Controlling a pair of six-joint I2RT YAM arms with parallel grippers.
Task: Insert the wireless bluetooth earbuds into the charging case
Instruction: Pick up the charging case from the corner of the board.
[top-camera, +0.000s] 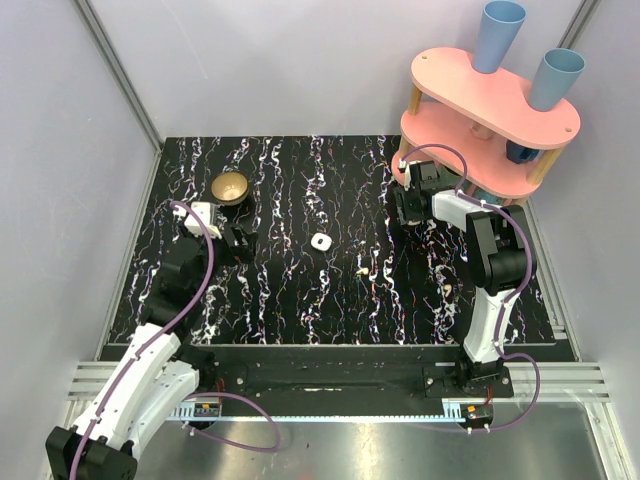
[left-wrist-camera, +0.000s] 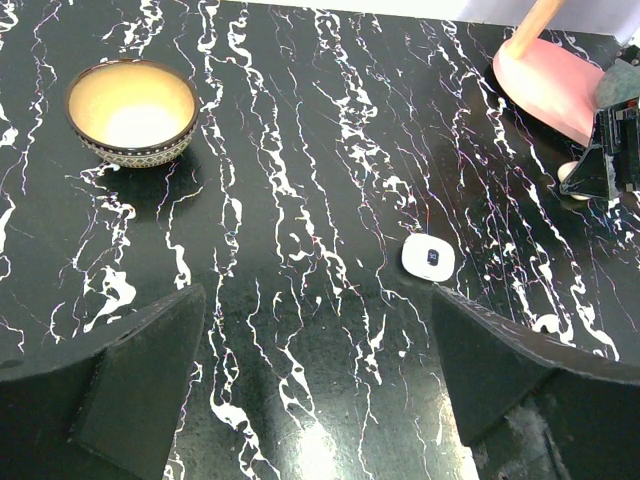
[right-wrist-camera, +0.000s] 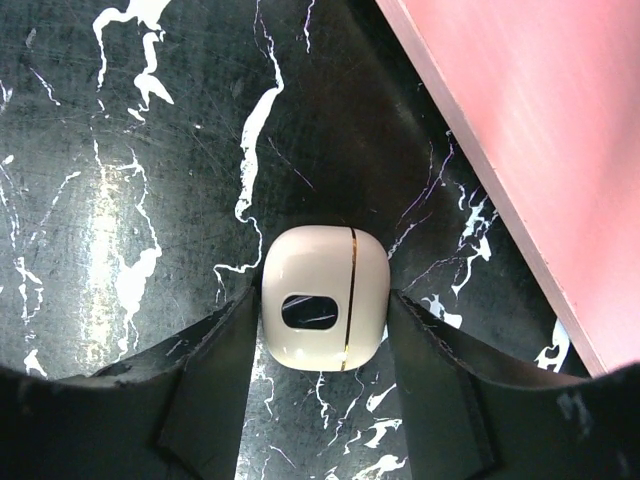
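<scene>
My right gripper (right-wrist-camera: 322, 312) is shut on a cream charging case (right-wrist-camera: 325, 297) with a gold seam and a dark oval window. The case rests on the table next to the pink shelf. In the top view this gripper (top-camera: 404, 212) is at the far right. A white charging case (top-camera: 321, 241) lies at the table's middle and also shows in the left wrist view (left-wrist-camera: 428, 257). My left gripper (top-camera: 243, 241) is open and empty, to the left of the white case. Two tiny cream earbuds lie loose, one (top-camera: 362, 270) near the middle and one (top-camera: 450, 289) on the right.
A tan bowl (top-camera: 230, 187) stands at the back left, also in the left wrist view (left-wrist-camera: 132, 110). A pink three-tier shelf (top-camera: 490, 110) with two blue cups (top-camera: 498, 35) stands at the back right, close beside my right gripper.
</scene>
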